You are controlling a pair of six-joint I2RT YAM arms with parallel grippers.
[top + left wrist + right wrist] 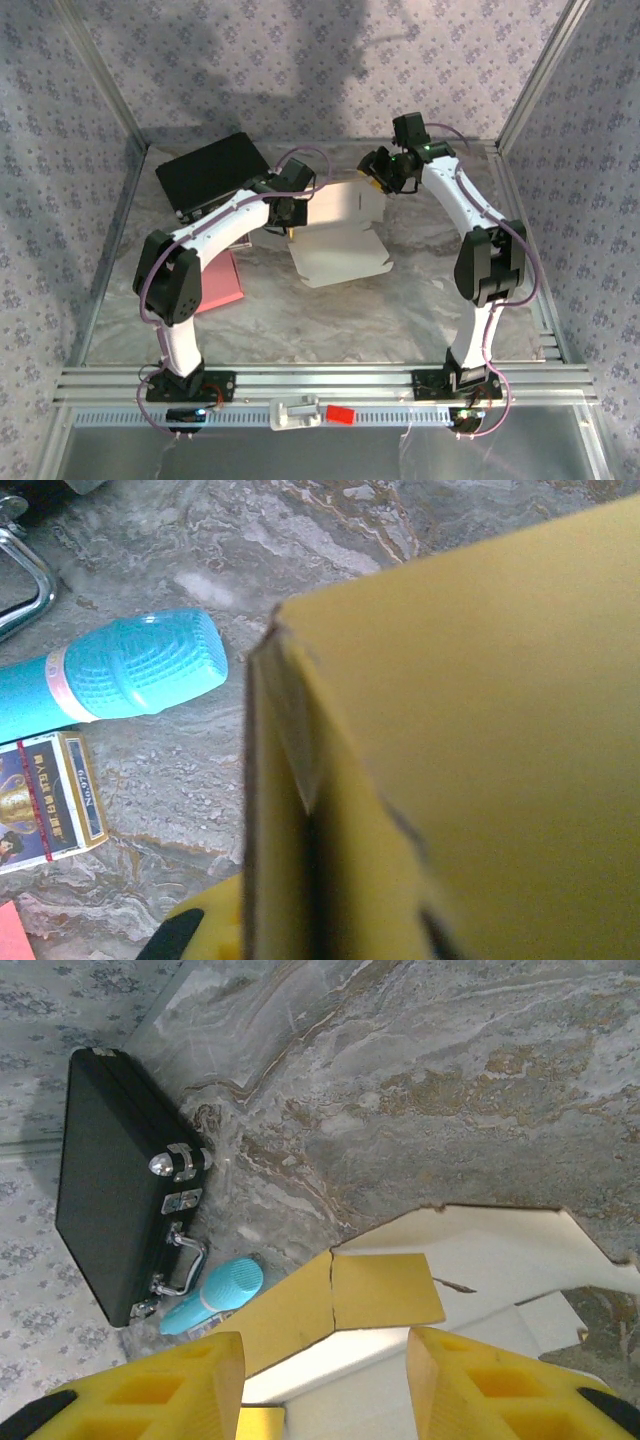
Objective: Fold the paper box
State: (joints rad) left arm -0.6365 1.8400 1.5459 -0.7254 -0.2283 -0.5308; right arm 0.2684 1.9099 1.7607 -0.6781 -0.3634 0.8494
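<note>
- Lying just right of the black hard case (210, 170), the white half-folded paper box (340, 240) has its rear flap raised.
- Left pincer (288, 214): fully closed at the box's case-side wall; I cannot tell whether it grips the card.
- Right pincer (325, 1390): half open, empty above the flap; it should press along the crease, slowly.

Marbled table (330, 320) with black case (210, 172), paper box (340, 255), pink folder (222, 282)
</note>
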